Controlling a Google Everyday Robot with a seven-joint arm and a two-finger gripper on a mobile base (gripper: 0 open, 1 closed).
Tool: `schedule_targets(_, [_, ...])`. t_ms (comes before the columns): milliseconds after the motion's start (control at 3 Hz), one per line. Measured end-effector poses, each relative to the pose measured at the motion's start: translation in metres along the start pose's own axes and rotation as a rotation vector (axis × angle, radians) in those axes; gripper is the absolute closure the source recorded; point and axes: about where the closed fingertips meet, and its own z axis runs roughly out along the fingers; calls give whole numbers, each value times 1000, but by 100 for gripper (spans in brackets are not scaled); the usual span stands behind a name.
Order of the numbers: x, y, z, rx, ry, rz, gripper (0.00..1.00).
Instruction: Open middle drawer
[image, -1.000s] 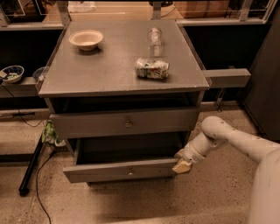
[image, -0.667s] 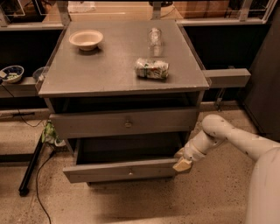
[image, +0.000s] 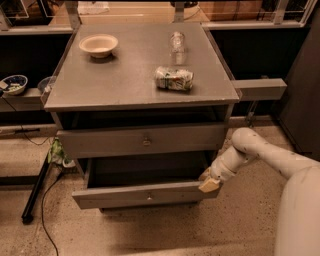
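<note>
The grey cabinet has its middle drawer pulled out toward me, showing a dark interior and a small round knob at the centre of its front. Above it, the taller top drawer is closed. The lowest drawer is hidden beneath the open one. My gripper is at the right end of the middle drawer's front, against its corner. The white arm reaches in from the lower right.
On the cabinet top are a beige bowl, a clear plastic bottle and a crushed can lying on its side. A dark shelf with a bowl stands at left. A black pole and cables lie on the floor at left.
</note>
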Motion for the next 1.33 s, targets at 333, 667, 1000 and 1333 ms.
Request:
schedule_targets(333, [0,-5,-2,0,0,0,100])
schedule_targets(667, [0,-11,-5,0,0,0,100])
schedule_targets(1000, [0,-22,-9,0,0,0,100])
schedule_targets(1333, [-1,-26,-11,0,0,0,100])
